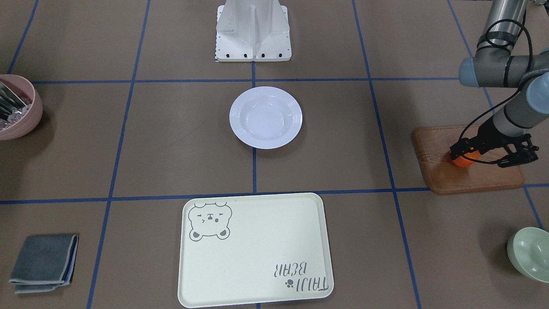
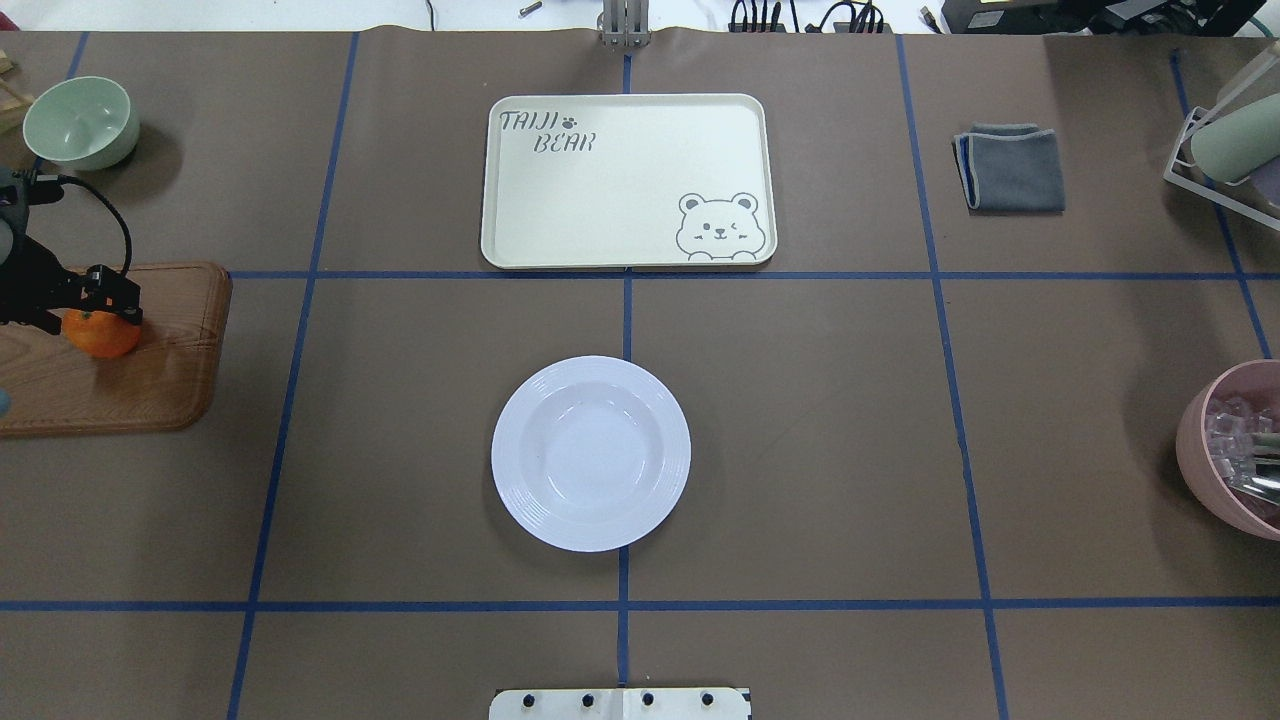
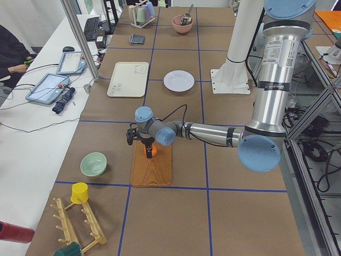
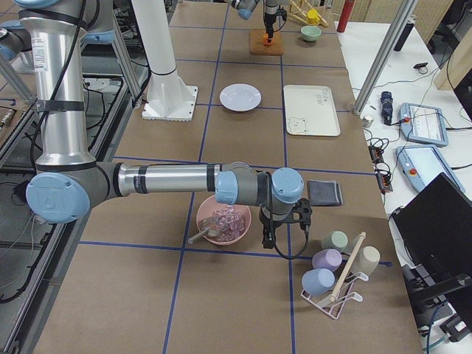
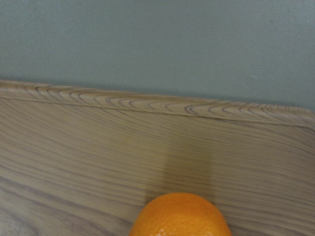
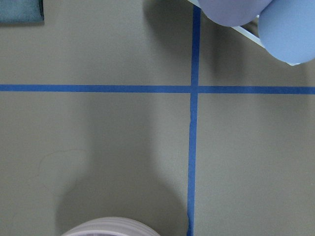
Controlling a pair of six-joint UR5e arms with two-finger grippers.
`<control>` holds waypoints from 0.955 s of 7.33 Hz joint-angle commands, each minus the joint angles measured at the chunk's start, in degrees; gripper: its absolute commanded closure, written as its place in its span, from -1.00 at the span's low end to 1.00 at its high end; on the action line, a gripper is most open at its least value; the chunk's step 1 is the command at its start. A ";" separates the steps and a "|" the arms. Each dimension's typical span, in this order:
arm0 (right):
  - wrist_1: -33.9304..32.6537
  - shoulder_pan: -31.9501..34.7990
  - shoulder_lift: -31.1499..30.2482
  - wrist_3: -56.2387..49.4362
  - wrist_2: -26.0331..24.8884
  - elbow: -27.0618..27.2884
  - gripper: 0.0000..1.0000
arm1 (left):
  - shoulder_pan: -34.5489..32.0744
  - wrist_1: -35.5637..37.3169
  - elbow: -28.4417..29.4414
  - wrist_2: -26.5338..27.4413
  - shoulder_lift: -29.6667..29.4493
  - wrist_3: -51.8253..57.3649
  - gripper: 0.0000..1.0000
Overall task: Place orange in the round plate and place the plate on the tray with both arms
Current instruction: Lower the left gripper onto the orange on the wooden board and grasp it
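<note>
The orange (image 1: 464,160) rests on a brown wooden board (image 1: 467,180) at the table's end on my left side. My left gripper (image 1: 464,150) points down over it, with its fingers open on both sides of the orange (image 2: 100,336). The left wrist view shows only the orange's top (image 5: 179,216) against the board. The white round plate (image 2: 590,452) sits empty at the table's middle. Beyond it lies the cream tray (image 2: 620,180), also empty. My right gripper (image 4: 274,230) hangs far off beside a pink bowl, and it is open.
A pale green bowl (image 2: 80,120) stands near the board. The pink bowl (image 2: 1230,450) with ice and utensils, a folded grey cloth (image 2: 1010,165) and a cup rack (image 4: 335,273) are on my right side. The white base mount (image 1: 253,30) is behind the plate.
</note>
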 commanded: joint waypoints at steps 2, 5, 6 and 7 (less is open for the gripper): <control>0.03 0.00 0.08 0.00 0.17 0.35 -1.00 | 1.26 -0.11 -0.42 0.14 0.13 -0.17 -0.49; -0.93 0.09 0.17 0.09 1.14 1.58 -1.00 | 0.22 0.85 -4.88 -0.73 0.84 0.79 1.00; -0.67 0.00 0.43 0.00 2.62 1.58 -1.00 | -1.79 4.86 -7.86 -2.91 -0.12 0.79 1.00; -0.58 0.09 0.26 -0.09 2.11 3.24 -1.00 | -2.50 12.90 -10.85 -2.76 -4.57 0.61 1.00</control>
